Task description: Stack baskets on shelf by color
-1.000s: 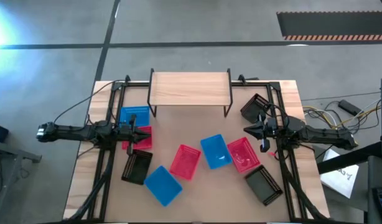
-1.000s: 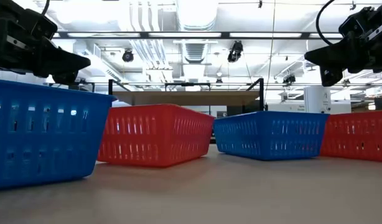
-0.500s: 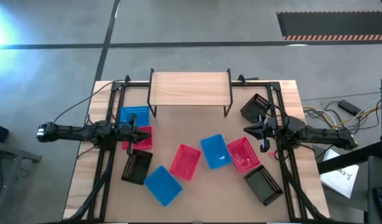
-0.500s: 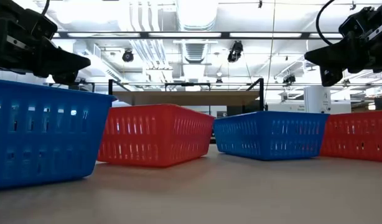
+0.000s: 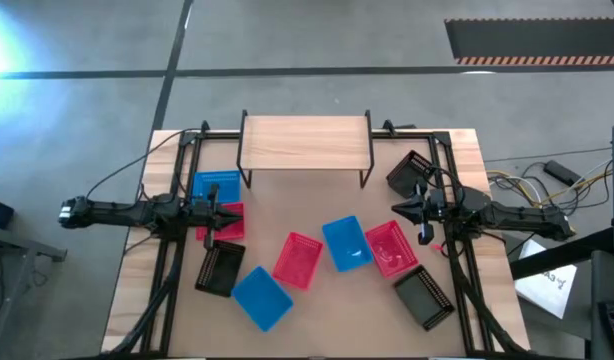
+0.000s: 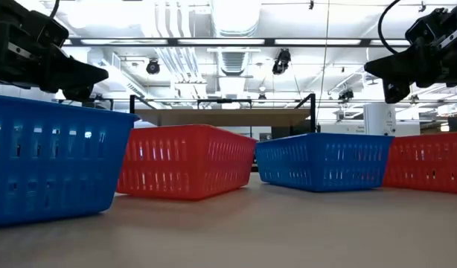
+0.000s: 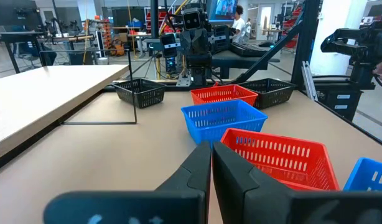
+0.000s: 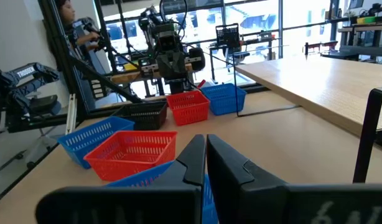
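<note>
Nine baskets lie scattered on the surface (image 5: 457, 150) below the bare shelf (image 5: 305, 142) at upper centre. A blue basket (image 5: 215, 187), a red basket (image 5: 227, 222) and a black basket (image 5: 219, 268) sit at left. A blue basket (image 5: 261, 297), a red basket (image 5: 298, 259), a blue basket (image 5: 346, 244) and a red basket (image 5: 391, 248) spread across the middle. Two black baskets (image 5: 423, 298) (image 5: 408, 173) sit at right. Left claw (image 5: 237, 213) hovers clenched and empty over the left red basket; right claw (image 5: 396, 208) hovers clenched and empty at right.
</note>
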`<state>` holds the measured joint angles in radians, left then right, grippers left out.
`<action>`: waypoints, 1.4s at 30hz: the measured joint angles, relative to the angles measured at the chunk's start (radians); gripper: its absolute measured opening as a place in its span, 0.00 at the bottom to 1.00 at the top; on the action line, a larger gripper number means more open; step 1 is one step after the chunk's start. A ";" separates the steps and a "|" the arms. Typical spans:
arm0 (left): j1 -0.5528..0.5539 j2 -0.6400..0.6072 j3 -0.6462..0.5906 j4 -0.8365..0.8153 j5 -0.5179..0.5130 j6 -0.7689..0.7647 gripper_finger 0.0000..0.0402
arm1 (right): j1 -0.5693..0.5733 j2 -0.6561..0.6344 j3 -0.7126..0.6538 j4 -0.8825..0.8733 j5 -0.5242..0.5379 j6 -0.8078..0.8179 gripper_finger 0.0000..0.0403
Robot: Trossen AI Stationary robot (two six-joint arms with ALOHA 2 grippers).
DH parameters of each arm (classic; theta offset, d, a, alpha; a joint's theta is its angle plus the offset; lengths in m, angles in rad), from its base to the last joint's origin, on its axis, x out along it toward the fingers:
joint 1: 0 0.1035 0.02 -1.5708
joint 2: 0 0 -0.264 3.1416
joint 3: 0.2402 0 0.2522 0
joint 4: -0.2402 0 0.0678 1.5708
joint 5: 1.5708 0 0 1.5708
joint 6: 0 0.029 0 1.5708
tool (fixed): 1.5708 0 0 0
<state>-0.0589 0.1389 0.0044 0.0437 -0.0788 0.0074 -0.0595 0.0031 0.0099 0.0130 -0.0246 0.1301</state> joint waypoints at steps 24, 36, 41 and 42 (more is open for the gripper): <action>0.000 0.000 0.000 0.000 0.000 0.000 0.00 | 0.055 0.418 0.000 0.625 -0.004 0.190 0.02; 0.000 0.000 0.000 0.000 0.000 0.000 0.00 | 0.254 1.010 0.394 0.390 0.104 0.017 0.15; 0.000 0.002 0.000 -0.001 0.000 0.000 0.00 | 0.317 1.169 0.704 -0.182 0.104 0.073 0.31; 0.000 0.004 0.000 0.002 0.000 0.000 0.00 | 0.335 1.198 0.764 -0.265 0.105 0.079 0.34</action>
<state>-0.0593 0.1430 0.0044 0.0452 -0.0788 0.0071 0.2751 1.2008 0.7742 -0.2525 0.0807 0.2089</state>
